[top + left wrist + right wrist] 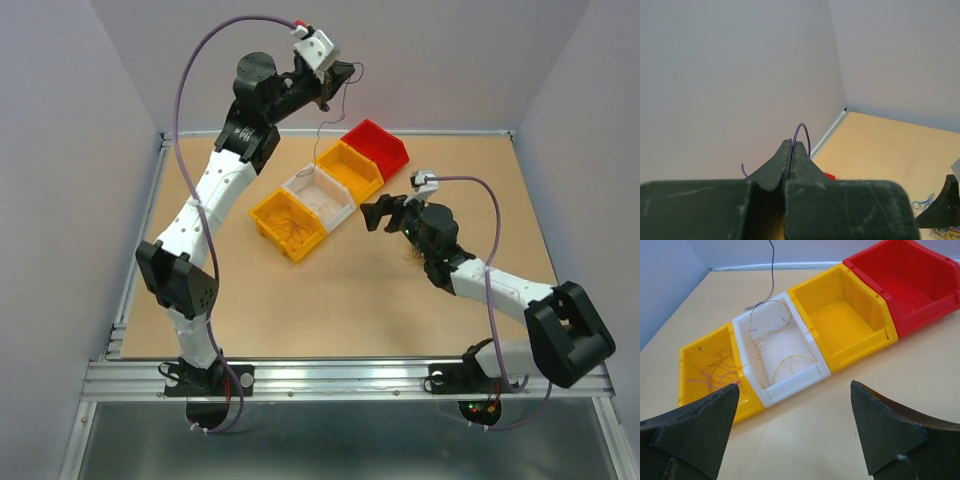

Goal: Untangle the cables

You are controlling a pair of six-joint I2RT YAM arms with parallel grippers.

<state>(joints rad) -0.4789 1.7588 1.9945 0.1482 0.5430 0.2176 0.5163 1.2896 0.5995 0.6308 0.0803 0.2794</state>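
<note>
The left gripper (343, 75) hangs high over the middle of the far edge of the light wooden table (330, 290). Its dark fingers are pressed together on a hair-thin blue-purple wire (802, 131), which loops just past the tips. From there the strand drops almost straight down, its long axis near vertical, to a row of four small plastic bins.

The leftmost yellow-orange bin (690, 357) holds loose purple and orange wires (715, 372). Just right of it, the white bin (795, 382) holds tangled whitish and orange wires (767, 332), and the hanging strand appears to run down into this bin. A second yellow bin (860, 347) and a red bin (920, 315) follow toward the far right.

The right gripper (794, 390) sits low on the near right side of the row. Its fingers are wide apart and hold nothing, and it faces the white bin. It is by far the nearer arm to the wad, which lies straight ahead of its fingers and slightly left. A pinch there would probably pin the tangle while the strand draws free.
</note>
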